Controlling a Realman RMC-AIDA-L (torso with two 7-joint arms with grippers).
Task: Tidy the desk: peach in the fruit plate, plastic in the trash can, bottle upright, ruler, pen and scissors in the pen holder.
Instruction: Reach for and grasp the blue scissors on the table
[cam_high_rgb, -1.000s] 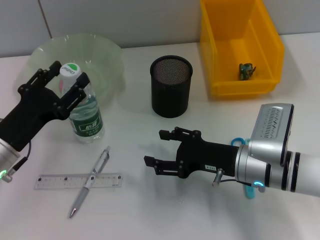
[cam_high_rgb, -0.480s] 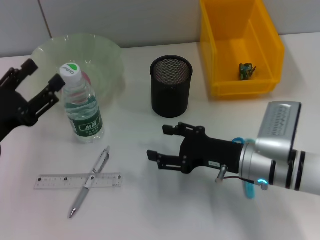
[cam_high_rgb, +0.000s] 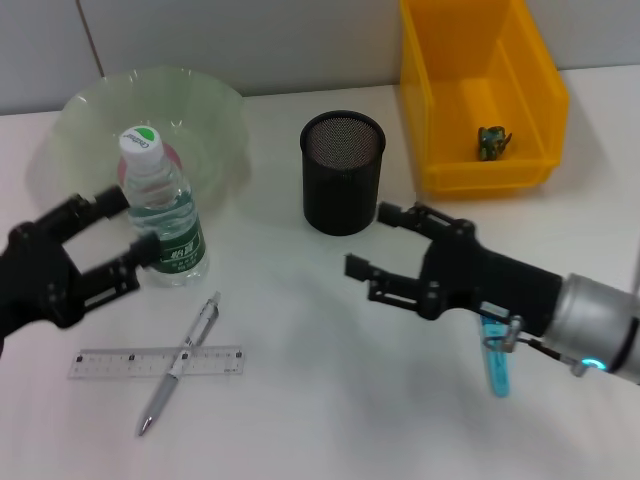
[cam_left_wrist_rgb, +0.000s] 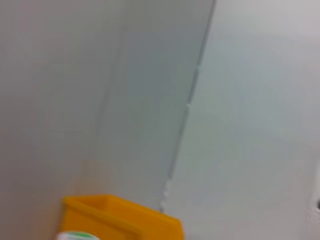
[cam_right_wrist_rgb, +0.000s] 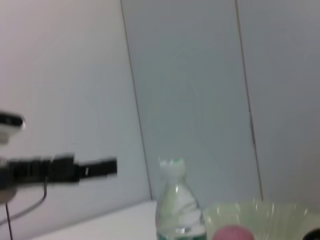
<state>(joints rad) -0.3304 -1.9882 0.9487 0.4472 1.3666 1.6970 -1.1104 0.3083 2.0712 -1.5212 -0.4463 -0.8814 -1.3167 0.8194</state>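
A clear bottle (cam_right_wrist_rgb: 176, 202) with a white cap is standing upright at lower centre. A pink peach (cam_right_wrist_rgb: 231, 233) is sitting in the pale green plate (cam_right_wrist_rgb: 270, 214) at lower right. The left gripper (cam_right_wrist_rgb: 60, 169) is showing blurred at mid-left.

The bowl (cam_high_rgb: 90, 115) stands at the back left of the table (cam_high_rgb: 300, 400), with a peach (cam_right_wrist_rgb: 231, 234) in it. The bottle (cam_high_rgb: 162, 208) stands upright just in front of the bowl. In front of the bottle lie the ruler (cam_high_rgb: 120, 361) and the pen (cam_high_rgb: 180, 362); the pen lies across the ruler. The pen holder (cam_high_rgb: 342, 172) stands in the middle, to the right of the bottle. The bin (cam_high_rgb: 480, 90) is at the back right, with a small object (cam_high_rgb: 492, 139) inside. The scissors (cam_high_rgb: 494, 355) lie at the front right, partly under the right arm.
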